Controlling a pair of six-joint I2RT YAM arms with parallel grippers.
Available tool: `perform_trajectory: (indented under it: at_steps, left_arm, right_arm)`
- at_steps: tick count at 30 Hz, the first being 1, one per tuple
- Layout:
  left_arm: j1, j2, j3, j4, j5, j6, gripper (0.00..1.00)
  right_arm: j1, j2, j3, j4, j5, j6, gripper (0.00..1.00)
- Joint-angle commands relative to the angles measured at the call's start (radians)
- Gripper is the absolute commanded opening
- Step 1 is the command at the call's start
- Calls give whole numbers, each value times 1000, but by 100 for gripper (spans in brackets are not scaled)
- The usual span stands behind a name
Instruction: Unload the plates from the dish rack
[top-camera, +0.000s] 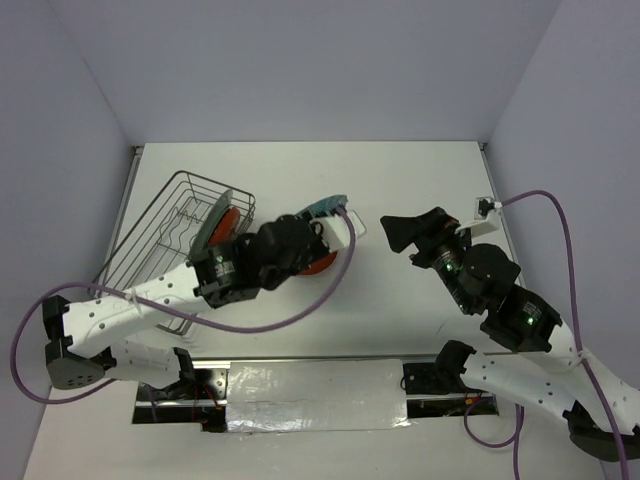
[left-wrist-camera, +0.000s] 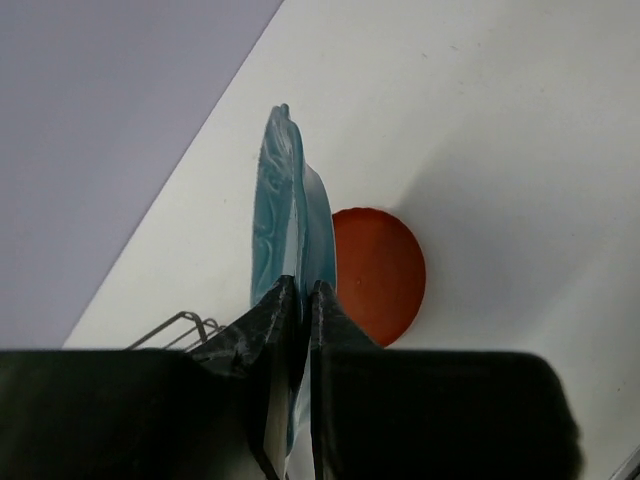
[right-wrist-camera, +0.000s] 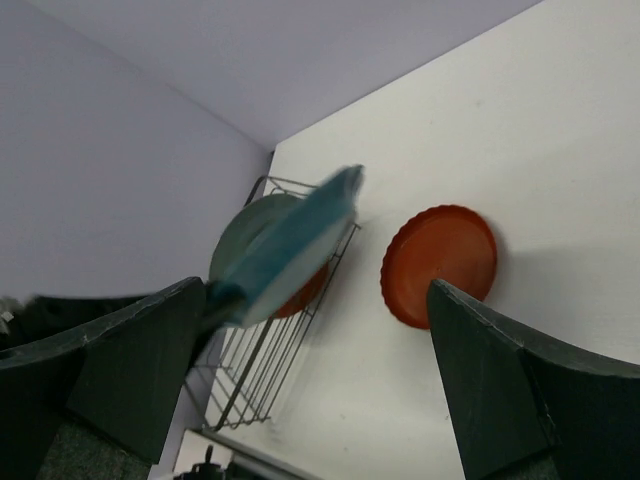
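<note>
My left gripper (top-camera: 330, 220) is shut on the rim of the teal scalloped plate (top-camera: 328, 207) and holds it on edge in the air, right of the dish rack (top-camera: 165, 245). In the left wrist view the plate (left-wrist-camera: 285, 200) stands edge-on between my fingers (left-wrist-camera: 275, 310). One red-orange plate (top-camera: 320, 266) lies flat on the table under that arm; it also shows in the left wrist view (left-wrist-camera: 380, 275) and the right wrist view (right-wrist-camera: 440, 262). The grey-teal plate (top-camera: 211, 224) and the other red-orange plate (top-camera: 231, 222) stand in the rack. My right gripper (top-camera: 400, 232) is open and empty, apart from everything.
The wire rack (right-wrist-camera: 250, 370) sits along the table's left edge by the left wall. The back wall and side walls close in the table. A purple cable (top-camera: 300, 310) loops from the left arm over the table.
</note>
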Motion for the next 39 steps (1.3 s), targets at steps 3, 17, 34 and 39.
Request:
perform_trajectory:
  at_steps: [3, 17, 34, 39]
  left_arm:
    - [-183, -95, -98, 370, -221, 150, 0]
    - [-451, 24, -216, 614, -460, 314, 0]
    - [-505, 121, -379, 818, -429, 365, 0]
    - [-493, 144, -364, 786, -429, 331, 22]
  right_arm:
    - [-22, 70, 106, -167, -219, 4, 98]
    - [-47, 135, -60, -98, -412, 4, 97]
    - [-127, 42, -266, 176, -429, 4, 6]
    - [-206, 96, -302, 296, -528, 4, 0]
